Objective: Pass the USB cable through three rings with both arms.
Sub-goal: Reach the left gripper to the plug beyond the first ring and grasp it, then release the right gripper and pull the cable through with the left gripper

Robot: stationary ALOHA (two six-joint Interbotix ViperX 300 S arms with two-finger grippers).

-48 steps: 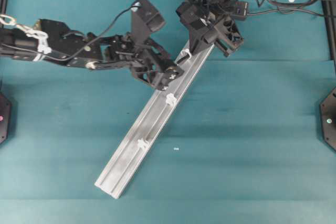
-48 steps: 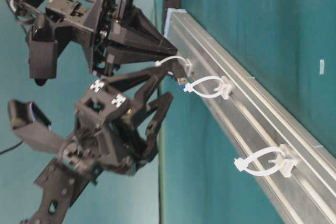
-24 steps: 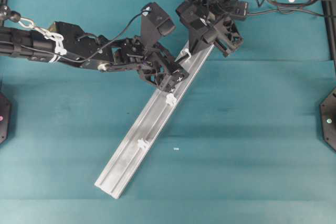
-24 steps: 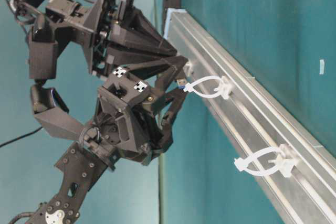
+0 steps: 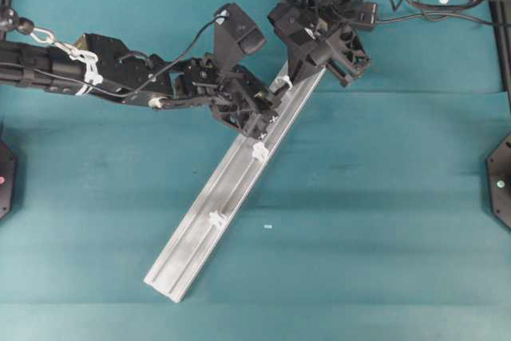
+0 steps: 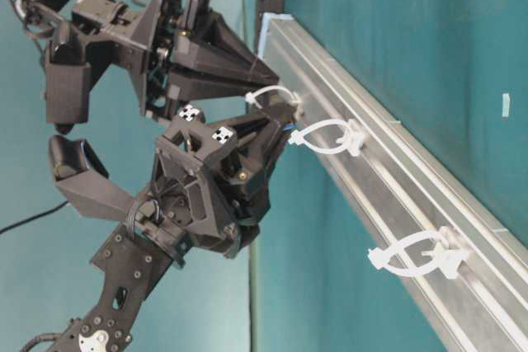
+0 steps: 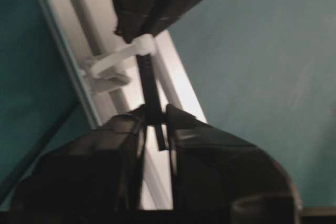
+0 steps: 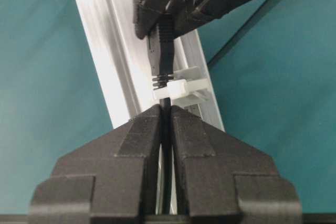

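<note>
Black cable (image 8: 164,51) is through the first white ring (image 8: 176,88) only; both hands, left (image 7: 156,121) and right (image 8: 166,113), clamp it at the rail's (image 5: 200,233) one-o'clock end; two rings remain.

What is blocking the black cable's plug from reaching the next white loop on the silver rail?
Nothing visible. The thin black USB cable already passes through the first white plastic ring, and the plug end sits gripped in the left end effector. Open rail lies before the second white ring.
</note>
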